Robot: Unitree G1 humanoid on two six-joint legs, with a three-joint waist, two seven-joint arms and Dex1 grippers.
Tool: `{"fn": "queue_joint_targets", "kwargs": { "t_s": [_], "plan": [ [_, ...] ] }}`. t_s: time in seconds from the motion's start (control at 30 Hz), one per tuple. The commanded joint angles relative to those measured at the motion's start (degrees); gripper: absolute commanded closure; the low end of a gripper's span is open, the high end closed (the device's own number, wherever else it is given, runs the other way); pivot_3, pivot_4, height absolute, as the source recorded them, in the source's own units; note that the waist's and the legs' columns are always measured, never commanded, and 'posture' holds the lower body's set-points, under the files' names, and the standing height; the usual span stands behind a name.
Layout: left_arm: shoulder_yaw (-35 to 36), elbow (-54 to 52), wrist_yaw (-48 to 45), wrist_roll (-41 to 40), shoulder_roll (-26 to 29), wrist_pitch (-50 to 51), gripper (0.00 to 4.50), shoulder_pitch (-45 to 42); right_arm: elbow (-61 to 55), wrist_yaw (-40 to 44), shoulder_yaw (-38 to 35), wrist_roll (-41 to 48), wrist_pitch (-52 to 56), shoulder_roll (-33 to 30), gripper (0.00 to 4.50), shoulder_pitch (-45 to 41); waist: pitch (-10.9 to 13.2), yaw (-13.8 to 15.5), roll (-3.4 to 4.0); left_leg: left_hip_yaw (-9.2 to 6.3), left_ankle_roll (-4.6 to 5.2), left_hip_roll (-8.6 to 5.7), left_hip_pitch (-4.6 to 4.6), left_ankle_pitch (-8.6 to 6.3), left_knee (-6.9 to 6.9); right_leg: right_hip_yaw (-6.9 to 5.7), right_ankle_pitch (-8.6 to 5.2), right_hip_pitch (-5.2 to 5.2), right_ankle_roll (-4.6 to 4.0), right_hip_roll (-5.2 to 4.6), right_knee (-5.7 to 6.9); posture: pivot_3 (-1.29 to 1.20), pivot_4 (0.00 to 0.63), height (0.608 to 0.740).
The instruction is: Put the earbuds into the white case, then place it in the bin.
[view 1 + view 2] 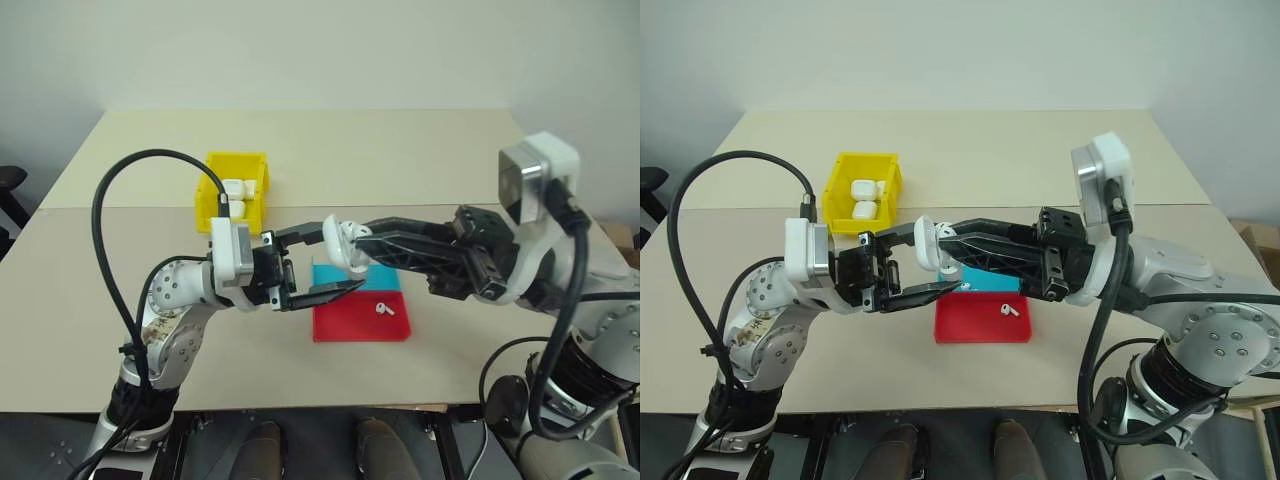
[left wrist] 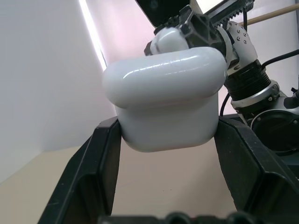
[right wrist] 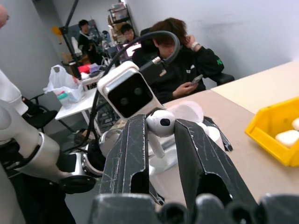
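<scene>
Mid-air above the cyan-and-red shallow tray (image 1: 340, 325): our left gripper (image 1: 337, 262) clamps the glossy white rounded case (image 2: 163, 95), lid up; right gripper (image 3: 161, 140) pinches one tiny white earbud (image 3: 161, 122) at its mouth. Next, we judge: seat it stem-first, then fetch 2nd earbud (image 1: 384, 309) from tray's red half; yellow plastic bin (image 1: 255, 165) waits behind.

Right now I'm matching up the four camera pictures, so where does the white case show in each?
Left eye: white case at centre, above the cyan-and-red tray, where the two grippers meet.
Right eye: at centre, above the tray.
Left wrist: large, clamped between the left gripper's black fingers.
Right wrist: behind the earbud that the right gripper pinches, open lid showing.
Shared landmark: the yellow bin, in all but the left wrist.
</scene>
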Motion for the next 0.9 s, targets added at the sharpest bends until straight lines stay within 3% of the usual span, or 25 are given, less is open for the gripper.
{"fn": "queue_joint_targets", "kwargs": {
  "t_s": [0.03,0.27,0.47,0.73,0.9],
  "plan": [
    [0.15,-0.46,-0.15,0.00,-0.54,-1.70,1.76,-0.31,-0.60,-1.39,1.79,3.68,-5.30,-2.45,3.75,1.44,0.00,-0.04,0.00,0.00,0.00,0.00,-0.01,0.00,0.00,0.00,0.00,0.00,0.00,0.00,-0.01,0.00,0.150,0.740],
    [0.04,0.15,0.22,1.09,-1.65,-2.67,1.76,-0.48,-1.29,-3.60,6.53,5.37,-12.93,-7.63,3.75,4.94,0.00,-0.06,-0.01,-0.01,0.00,0.00,-0.04,0.00,0.00,-0.01,0.00,0.00,0.04,-0.01,-0.06,0.00,0.150,0.740],
    [0.15,0.34,0.05,1.72,-1.82,-2.90,1.76,-0.28,-1.17,-3.99,9.77,4.51,-17.77,-11.82,1.84,6.94,0.00,-0.10,-0.01,-0.01,0.00,0.00,-0.04,0.00,0.00,-0.01,0.00,0.01,0.05,0.00,-0.07,0.00,0.150,0.740],
    [-0.77,3.93,-1.86,4.51,-1.03,-4.93,1.76,1.31,0.62,3.19,8.15,4.01,-23.56,-20.17,1.84,8.61,0.01,0.39,-0.02,0.00,0.00,0.00,-0.07,0.00,0.00,-0.01,0.00,0.01,0.06,-0.02,-0.13,0.00,0.150,0.740],
    [-4.58,9.17,-1.57,10.84,-1.16,-5.84,1.76,-2.01,3.89,10.03,12.08,-0.68,-25.63,-27.51,2.01,2.28,0.02,0.69,-0.03,0.04,0.01,-0.01,-0.05,0.00,0.02,0.03,0.01,0.01,0.08,-0.01,-0.15,0.00,0.150,0.740]
  ]
}}
